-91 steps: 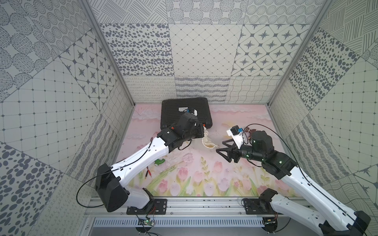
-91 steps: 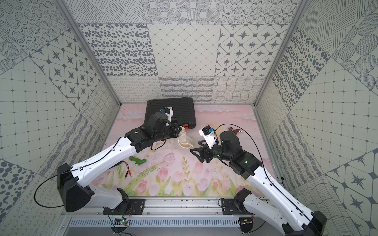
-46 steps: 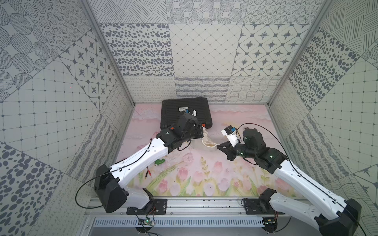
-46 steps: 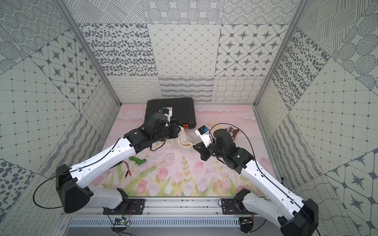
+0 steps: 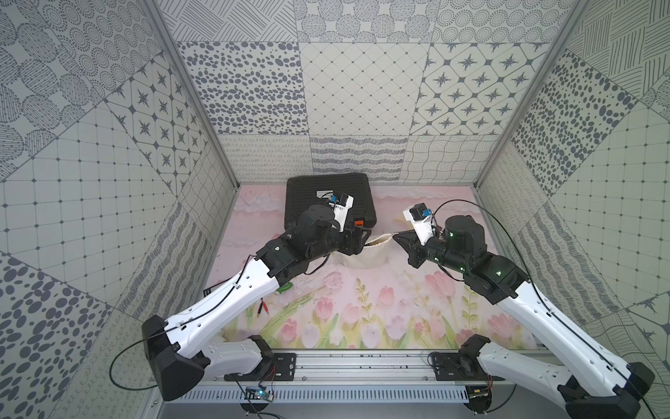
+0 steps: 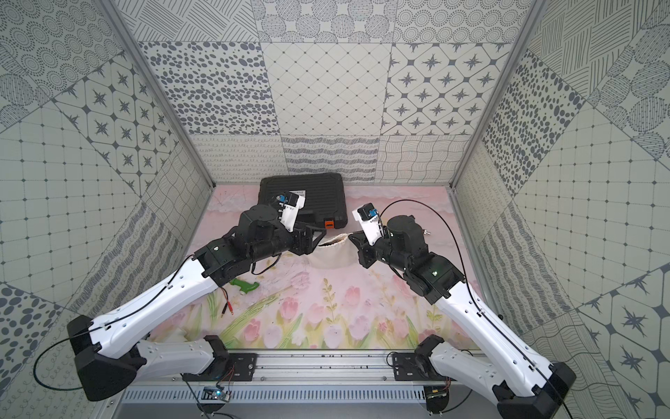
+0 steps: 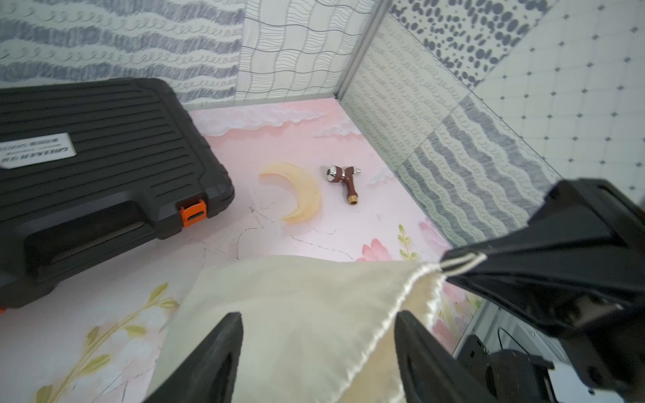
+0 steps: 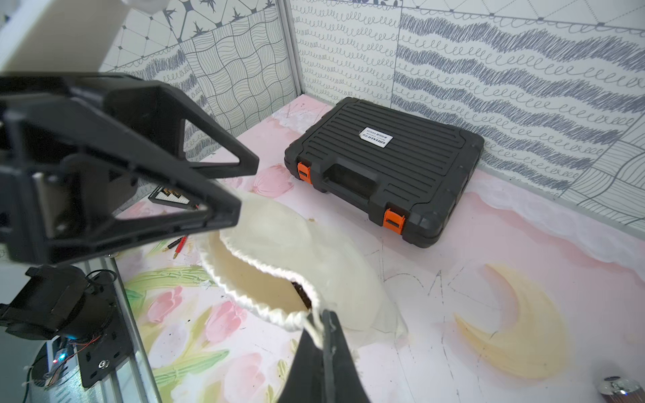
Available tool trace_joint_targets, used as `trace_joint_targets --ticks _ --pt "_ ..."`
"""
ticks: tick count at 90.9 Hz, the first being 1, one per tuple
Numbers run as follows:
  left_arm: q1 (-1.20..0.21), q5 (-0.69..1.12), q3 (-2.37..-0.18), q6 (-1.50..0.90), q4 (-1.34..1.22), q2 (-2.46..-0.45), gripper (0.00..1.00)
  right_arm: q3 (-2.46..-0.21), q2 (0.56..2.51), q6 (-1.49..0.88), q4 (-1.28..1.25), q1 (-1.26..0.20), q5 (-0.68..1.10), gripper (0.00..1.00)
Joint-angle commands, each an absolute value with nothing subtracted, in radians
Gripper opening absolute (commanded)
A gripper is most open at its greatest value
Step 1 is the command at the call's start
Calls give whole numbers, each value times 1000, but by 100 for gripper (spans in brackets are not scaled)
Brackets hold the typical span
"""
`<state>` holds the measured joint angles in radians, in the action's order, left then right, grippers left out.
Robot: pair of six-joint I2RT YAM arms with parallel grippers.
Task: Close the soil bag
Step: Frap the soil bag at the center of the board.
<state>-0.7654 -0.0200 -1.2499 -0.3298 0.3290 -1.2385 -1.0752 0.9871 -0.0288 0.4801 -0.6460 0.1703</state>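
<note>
Soil bag (image 5: 366,255) stretches sideways between both tools; right tool (image 5: 396,237) pinches its string (image 7: 460,261), left tool (image 7: 317,315) gapes open.

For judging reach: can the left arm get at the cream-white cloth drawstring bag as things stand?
Probably yes: open jaws on the left arm flank the cream-white cloth drawstring bag; nothing intervenes.

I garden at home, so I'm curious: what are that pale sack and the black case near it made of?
The soil bag looks like soft woven cloth, cream and matte: it wrinkles and sags, and its hem is gathered. The black case looks like rigid moulded plastic with a slight sheen: it has crisp ribs, rounded corners and orange latches.
</note>
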Motion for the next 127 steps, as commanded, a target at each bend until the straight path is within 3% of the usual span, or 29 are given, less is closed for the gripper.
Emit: trace_joint_targets --ticks 1,24,37,60,86,105,127 --pt "-814 197 -1251 10 223 -1244 73 -1123 997 0 431 -648 143 0" --pt "-826 241 -1289 180 170 -1341 62 -1126 1004 -6 428 -648 161 0" --pt "-826 211 -1321 248 139 -1409 47 -1126 1006 -16 426 -648 169 0" --pt "-828 229 -1385 319 126 -1493 40 -1122 1009 -16 423 -649 186 0" --pt "-827 36 -1330 295 182 -1536 1 -1129 976 -6 423 -628 129 0" --pt "-829 -179 -1142 146 239 -1407 0 -1176 1003 -46 410 -550 77 0" --pt "-830 -376 -1012 -117 530 -1220 0 -1306 1143 -62 320 -527 167 0"
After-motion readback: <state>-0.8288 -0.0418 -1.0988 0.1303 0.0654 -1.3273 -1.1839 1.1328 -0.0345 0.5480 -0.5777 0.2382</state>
